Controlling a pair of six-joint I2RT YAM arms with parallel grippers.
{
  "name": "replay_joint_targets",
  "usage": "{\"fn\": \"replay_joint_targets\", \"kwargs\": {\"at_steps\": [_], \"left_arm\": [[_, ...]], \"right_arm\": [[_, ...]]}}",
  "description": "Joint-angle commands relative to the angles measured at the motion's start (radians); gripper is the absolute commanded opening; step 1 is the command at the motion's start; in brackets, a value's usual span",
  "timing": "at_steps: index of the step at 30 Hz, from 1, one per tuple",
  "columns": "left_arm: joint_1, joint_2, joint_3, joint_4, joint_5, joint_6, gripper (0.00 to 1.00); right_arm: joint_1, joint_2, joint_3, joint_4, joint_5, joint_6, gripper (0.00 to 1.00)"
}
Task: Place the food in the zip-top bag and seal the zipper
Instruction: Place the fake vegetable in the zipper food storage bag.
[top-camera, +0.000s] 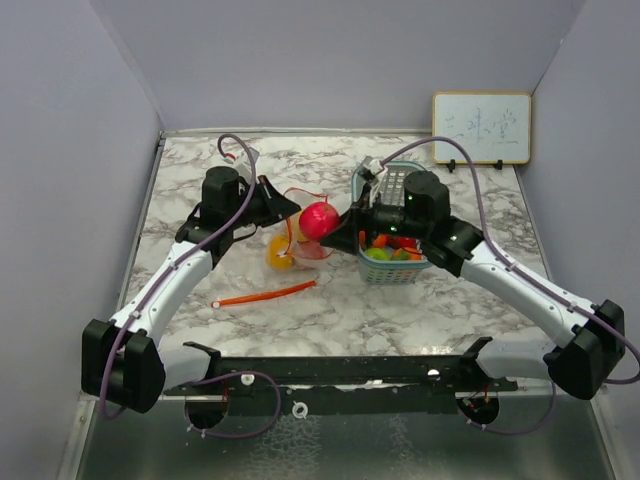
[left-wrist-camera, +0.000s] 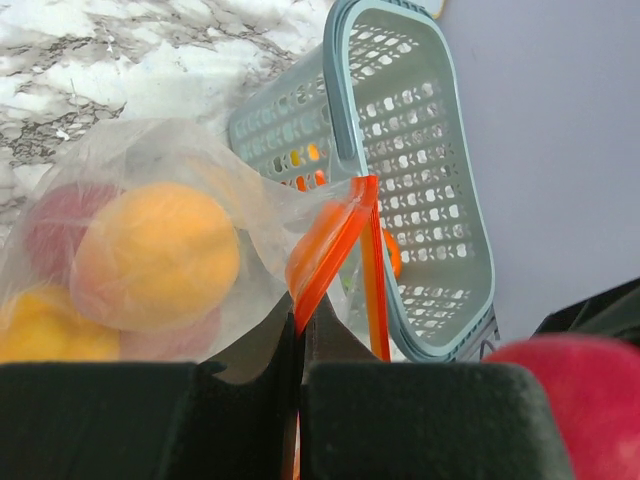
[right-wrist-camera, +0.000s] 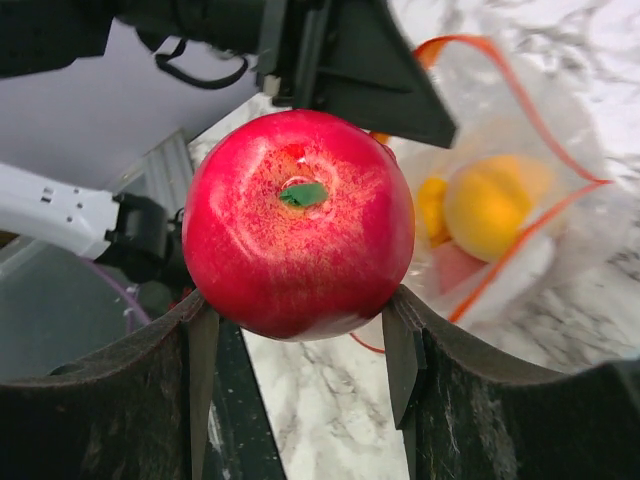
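Note:
My right gripper (right-wrist-camera: 300, 330) is shut on a red apple (right-wrist-camera: 300, 220), one piece of the food, and holds it in the air. In the top view the apple (top-camera: 318, 220) hangs just above the mouth of the zip-top bag (top-camera: 292, 252). My left gripper (left-wrist-camera: 300, 345) is shut on the orange-red zipper (left-wrist-camera: 330, 245) and holds one lip of the mouth up. Inside the clear bag (left-wrist-camera: 140, 150) lie an orange fruit (left-wrist-camera: 160, 255), a yellow one (left-wrist-camera: 40, 330) and a pinkish one. The right wrist view looks into the open bag (right-wrist-camera: 560, 240) beyond the apple.
A teal lattice basket (top-camera: 392, 268) with more toy food stands right of the bag, under my right arm. A long orange-red strip (top-camera: 265, 296) lies on the marble in front of the bag. A small whiteboard (top-camera: 481, 127) leans at the back right.

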Motion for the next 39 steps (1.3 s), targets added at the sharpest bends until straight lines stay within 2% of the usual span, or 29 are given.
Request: {"fn": "replay_joint_targets", "kwargs": {"at_steps": [1,4,12,16,21,27,34,39], "left_arm": [[0.001,-0.040,0.028,-0.024,-0.028,0.017,0.00],[0.001,-0.055,0.019,-0.028,-0.025,0.013,0.00],[0.001,-0.103,0.024,-0.062,-0.030,0.023,0.00],[0.001,-0.105,0.025,-0.054,-0.031,0.021,0.00],[0.001,-0.092,0.005,-0.028,-0.035,0.016,0.00],[0.001,-0.093,-0.017,-0.016,-0.033,0.013,0.00],[0.000,-0.118,-0.039,-0.016,-0.040,0.012,0.00],[0.000,-0.134,-0.047,-0.020,-0.043,0.015,0.00]], "right_arm": [[0.068,0.070,-0.039,0.150,0.017,0.085,0.36],[0.068,0.109,-0.054,0.167,0.080,0.109,0.36],[0.073,0.228,0.007,0.001,0.301,0.055,0.36],[0.126,0.282,0.090,-0.097,0.388,-0.013,0.37],[0.226,0.310,0.173,-0.169,0.436,-0.077,0.53],[0.234,0.248,0.189,-0.238,0.525,-0.088,0.99],[0.234,0.167,0.259,-0.270,0.627,-0.010,1.00],[0.234,0.231,0.334,-0.314,0.672,0.001,0.99]]}}
